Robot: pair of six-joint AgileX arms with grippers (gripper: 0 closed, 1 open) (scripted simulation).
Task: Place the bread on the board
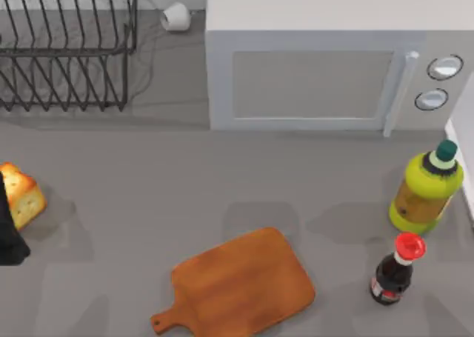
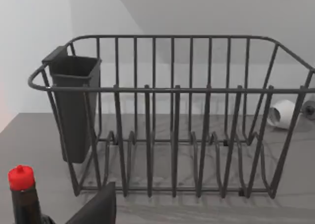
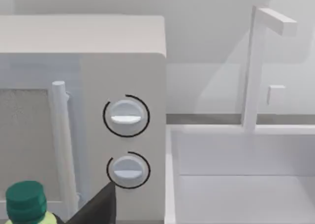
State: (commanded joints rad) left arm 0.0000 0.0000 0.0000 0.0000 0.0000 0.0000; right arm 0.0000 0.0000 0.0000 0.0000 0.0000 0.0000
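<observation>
The bread, a small pale yellow chunk with an orange-brown crust, lies on the grey table at the far left. My left gripper shows as a dark shape at the left edge, right beside the bread's near-left side; I cannot tell whether it touches the bread. The board, reddish-brown wood with a short handle at its near-left corner, lies bare at the table's front middle, well to the right of the bread. A dark tip of my right gripper points at the microwave's knobs.
A black wire dish rack stands at the back left, a white microwave at the back middle. A yellow-green bottle and a dark red-capped bottle stand at the right. A white sink rim borders the right edge.
</observation>
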